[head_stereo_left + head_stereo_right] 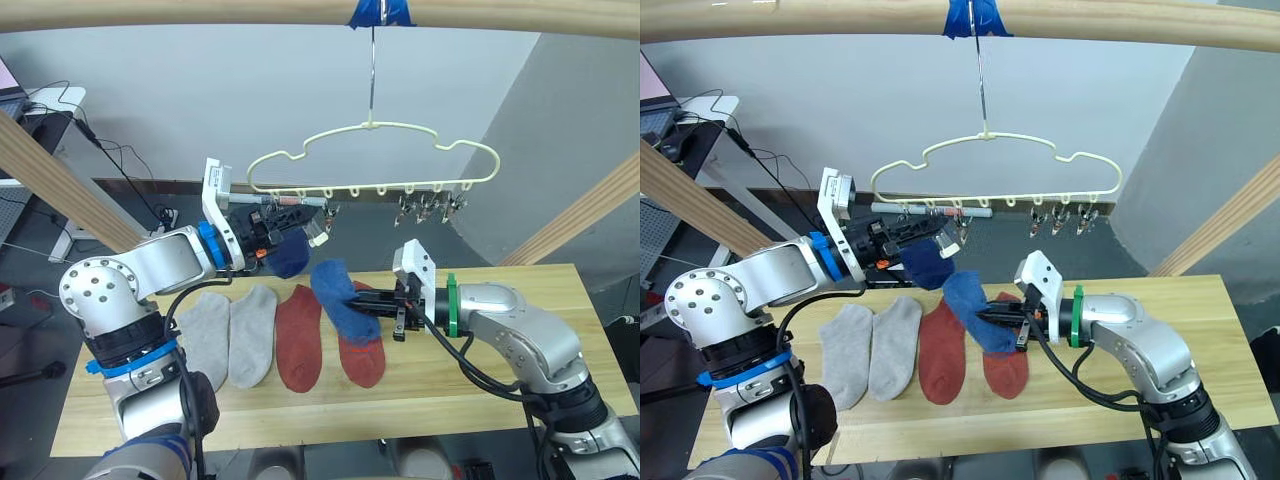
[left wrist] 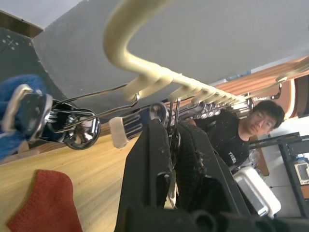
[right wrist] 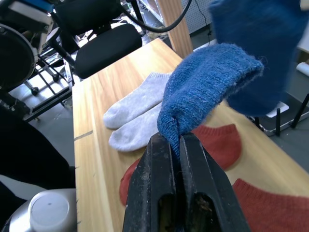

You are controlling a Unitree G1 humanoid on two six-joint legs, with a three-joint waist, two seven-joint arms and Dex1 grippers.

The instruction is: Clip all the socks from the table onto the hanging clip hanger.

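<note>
Nearest the camera, the left arm reaches up from the near left edge of the surface (image 1: 590, 300), and its left claw (image 1: 318, 232) is raised to the left end of the clip hanger (image 1: 372, 157), beside the clips there. In the left wrist view its two black fingers (image 2: 193, 159) stand pressed close with a metal clip (image 2: 166, 121) squeezed between them. Just beside it a blue sock (image 1: 290, 256) hangs off the hanger's left end, pinched in another clip (image 2: 29, 113). The right claw (image 1: 395, 306) reaches in low over the surface from the right, clenched on the edge of a second blue sock (image 1: 343, 297), which it holds lifted above the red ones; the right wrist view shows the knit caught between its closed fingers (image 3: 198, 193). Four socks lie flat side by side on the wood: two light grey socks (image 1: 232, 335) to the left and two rust red socks (image 1: 300, 340) next to them, the rightmost red one partly under the held blue sock. The hanger hangs by its metal hook (image 1: 373, 75) from a wooden beam (image 1: 200, 12) overhead, with more clips (image 1: 430, 207) bunched toward its right end. A person (image 2: 241, 130) in dark clothes shows in the left wrist view beyond the hanger.
</note>
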